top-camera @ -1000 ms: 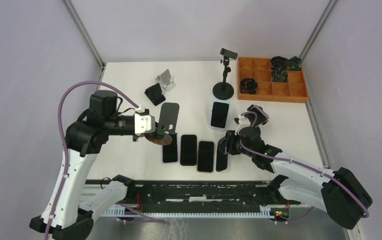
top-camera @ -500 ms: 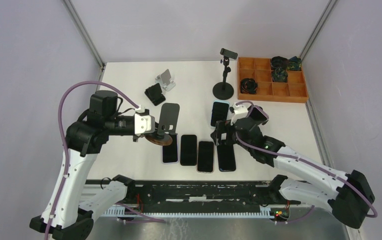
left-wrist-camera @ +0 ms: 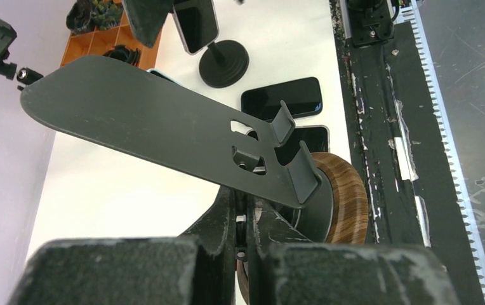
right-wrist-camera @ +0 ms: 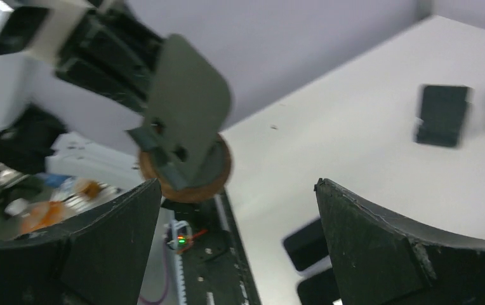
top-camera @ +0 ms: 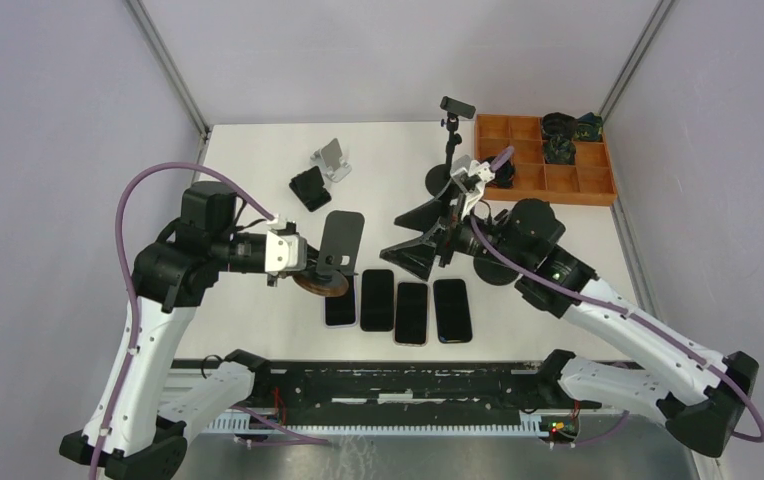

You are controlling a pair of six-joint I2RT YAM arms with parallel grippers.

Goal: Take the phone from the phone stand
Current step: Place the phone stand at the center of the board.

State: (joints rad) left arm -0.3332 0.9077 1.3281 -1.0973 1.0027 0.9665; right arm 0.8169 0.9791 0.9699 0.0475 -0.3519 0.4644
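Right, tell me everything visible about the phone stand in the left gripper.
The phone stand has a flat, tilted dark grey plate, metal by its look, with rounded corners, two small cut-outs and two upturned lips at its lower edge, above a round wood-grain base. It holds no phone. The left gripper has its fingers shut on it beneath the plate. It is at the left end of the row of phones; whether its base touches the table is unclear.

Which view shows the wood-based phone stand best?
Left wrist: the phone stand fills the frame, its empty plate, lips and wooden base sharp. Top external shows it small, from above; right wrist shows it blurred.
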